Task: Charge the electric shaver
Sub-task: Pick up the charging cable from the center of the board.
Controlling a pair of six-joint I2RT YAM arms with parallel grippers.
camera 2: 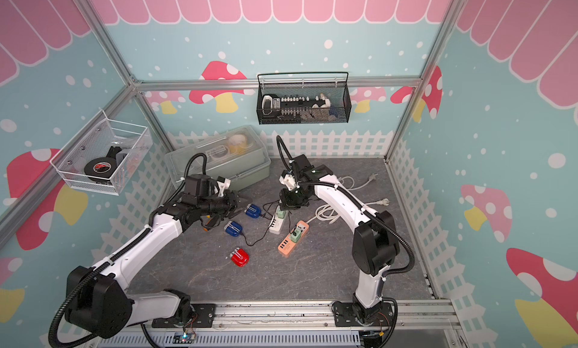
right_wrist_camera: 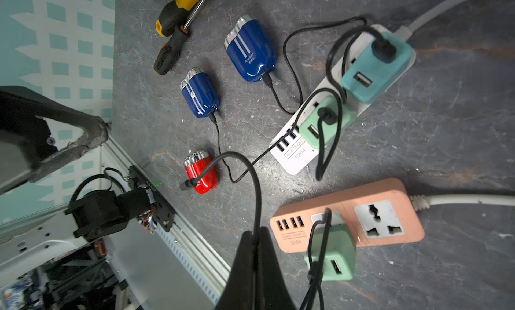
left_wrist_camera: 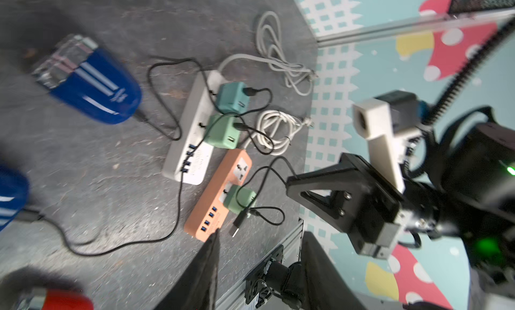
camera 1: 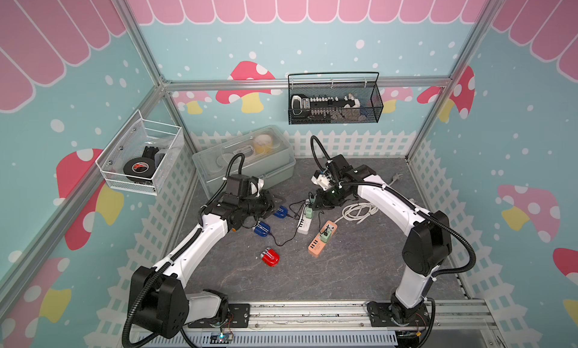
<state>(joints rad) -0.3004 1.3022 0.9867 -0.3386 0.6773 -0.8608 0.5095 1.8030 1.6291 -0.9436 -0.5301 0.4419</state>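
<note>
Grey tabletop [camera 1: 344, 268] inside mushroom walls; the red shaver [camera 1: 270, 258] lies low centre in both top views, unplugged. Right gripper [right_wrist_camera: 255, 234] is clamped on the limp black cable [right_wrist_camera: 257, 194], its plug [right_wrist_camera: 187, 184] hanging free near the shaver. Left gripper [left_wrist_camera: 260, 234] gapes, empty. The shaver looks light, glossy and probably slippery, so hold it by its flat sides.

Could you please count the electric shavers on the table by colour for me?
Blue shavers: 2
Red shavers: 1
Total: 3
</note>
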